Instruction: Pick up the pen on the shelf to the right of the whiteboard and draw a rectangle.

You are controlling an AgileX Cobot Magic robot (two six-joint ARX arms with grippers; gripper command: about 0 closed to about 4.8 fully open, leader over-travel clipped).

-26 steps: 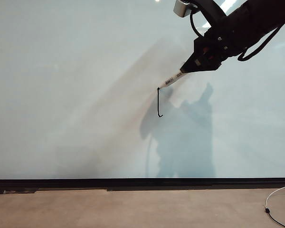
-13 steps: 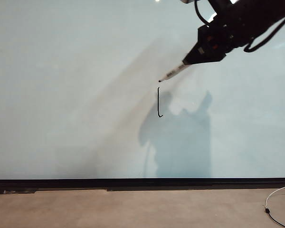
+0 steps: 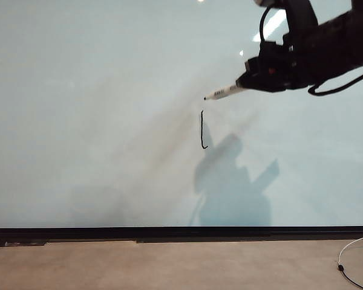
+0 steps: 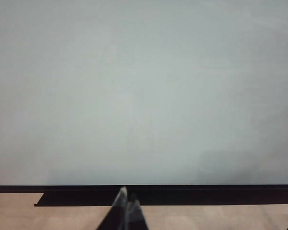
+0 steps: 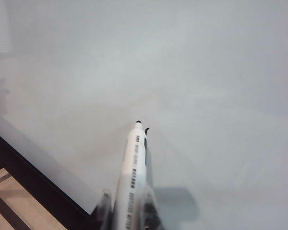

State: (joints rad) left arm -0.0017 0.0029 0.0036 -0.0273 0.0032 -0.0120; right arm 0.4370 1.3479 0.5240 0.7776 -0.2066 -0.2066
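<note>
Pen – right tool clamps; tip seemingly off whiteboard.

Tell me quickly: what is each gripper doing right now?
Left gripper: shut, holding nothing, low before the whiteboard.
Right gripper: shut on the pen, tip above the drawn line.

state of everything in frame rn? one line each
pen: held in right claw, tip off the board, above the stroke
rectangle: one vertical side with a small hook drawn
whiteboard: otherwise unmarked
left claw: shut, empty, low by the board's black edge
</note>
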